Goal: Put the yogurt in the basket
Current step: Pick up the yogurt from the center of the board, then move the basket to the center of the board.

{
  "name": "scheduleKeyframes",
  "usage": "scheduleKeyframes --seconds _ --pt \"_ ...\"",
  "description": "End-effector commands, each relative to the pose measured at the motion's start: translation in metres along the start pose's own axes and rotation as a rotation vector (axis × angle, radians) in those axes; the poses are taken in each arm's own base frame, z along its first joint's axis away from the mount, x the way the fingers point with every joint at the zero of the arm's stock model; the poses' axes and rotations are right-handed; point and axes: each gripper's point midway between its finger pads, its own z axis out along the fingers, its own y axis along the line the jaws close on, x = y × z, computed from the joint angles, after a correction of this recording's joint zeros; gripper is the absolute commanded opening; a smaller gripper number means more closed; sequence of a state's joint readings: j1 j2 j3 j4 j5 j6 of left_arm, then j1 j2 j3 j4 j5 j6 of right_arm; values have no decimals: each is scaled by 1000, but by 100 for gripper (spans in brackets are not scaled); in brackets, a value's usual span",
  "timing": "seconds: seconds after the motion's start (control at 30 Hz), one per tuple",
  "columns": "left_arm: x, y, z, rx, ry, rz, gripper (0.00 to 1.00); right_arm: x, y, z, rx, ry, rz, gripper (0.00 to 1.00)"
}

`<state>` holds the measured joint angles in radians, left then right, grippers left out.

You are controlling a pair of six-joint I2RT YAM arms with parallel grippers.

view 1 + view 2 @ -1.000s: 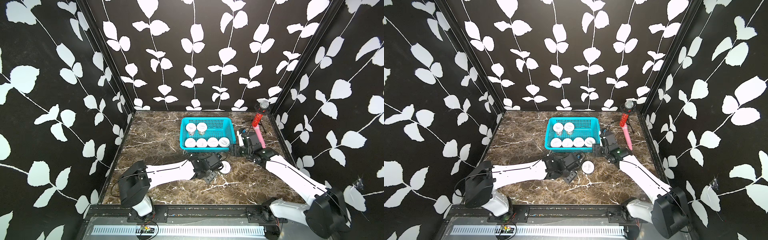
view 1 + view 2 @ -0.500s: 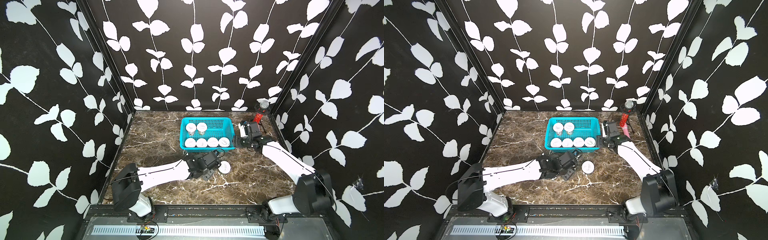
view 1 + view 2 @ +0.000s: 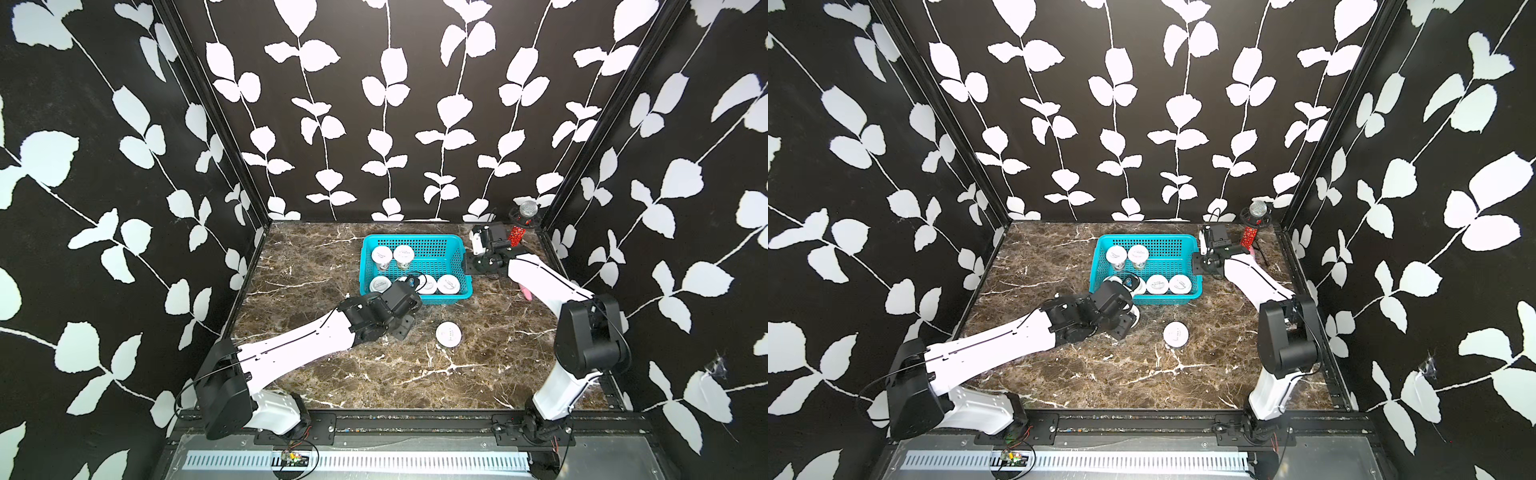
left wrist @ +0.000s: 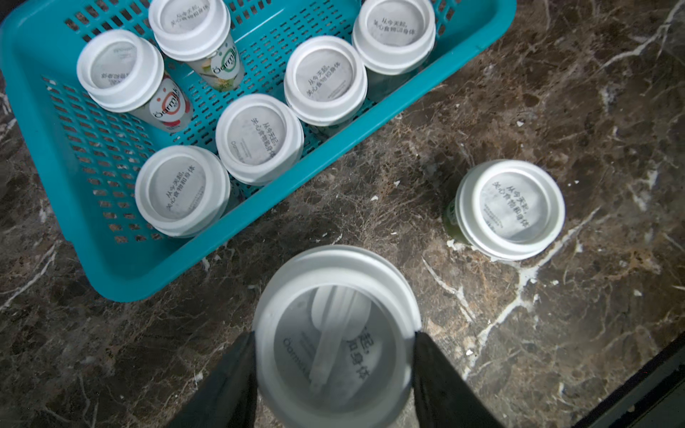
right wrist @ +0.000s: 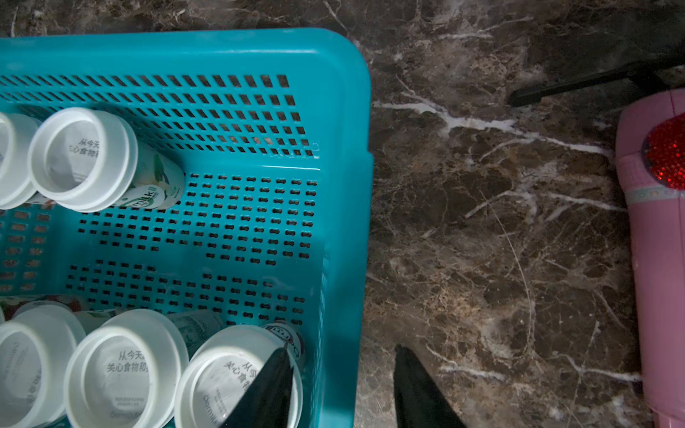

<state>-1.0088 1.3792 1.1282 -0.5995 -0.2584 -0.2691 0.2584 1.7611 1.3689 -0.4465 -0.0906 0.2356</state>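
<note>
Tabletop (image 3: pixel 332 257): a brown marble-patterned slab with white veins is lying flat and hard, giving every cup steady footing.
Basket (image 3: pixel 411 238): turquoise plastic, rectangular, with grid-perforated walls and floor and a rolled rim. It is sitting at the far middle of the table, where both arms can reach it.
Right gripper (image 5: pixel 341 348): its black tapered jaws are standing partly apart astride the basket's right wall, one inside above a cup and one outside above the marble. No clamp is showing. I judge it is placed there to steady the basket.
Left gripper (image 4: pixel 335 333): it is pinching a cup by opposite edges of the lid and holding it upright by the basket's near rim, toward the left, probably so it can go straight down.
Held yogurt cup (image 4: pixel 337 281): its round white lid has a translucent centre, with what looks like a spoon (image 4: pixel 339 307) lying beneath.
Basketed yogurt cups (image 4: pixel 259 139): six are standing inside, four along the near wall and two at the far left. The far right floor is bare, likely for the last two.
Loose yogurt cup (image 3: pixel 448 334): greenish-sided, it is standing upright on the marble, nearer than the basket and toward the right, apart from both grippers.
</note>
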Motion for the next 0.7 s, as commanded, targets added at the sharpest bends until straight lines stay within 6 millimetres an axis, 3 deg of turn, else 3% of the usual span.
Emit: scheduleKeyframes --seconds 0.0,0.33,0.67 --pt "-15 5 -18 7 -38 13 57 -17 1 -3 -5 -21 -13 45" --pt "-36 14 -27 6 -73 29 57 -15 -1 16 2 22 -4 40" --pt "-57 18 -25 8 -97 21 58 -6 2 18 -28 38 21 25"
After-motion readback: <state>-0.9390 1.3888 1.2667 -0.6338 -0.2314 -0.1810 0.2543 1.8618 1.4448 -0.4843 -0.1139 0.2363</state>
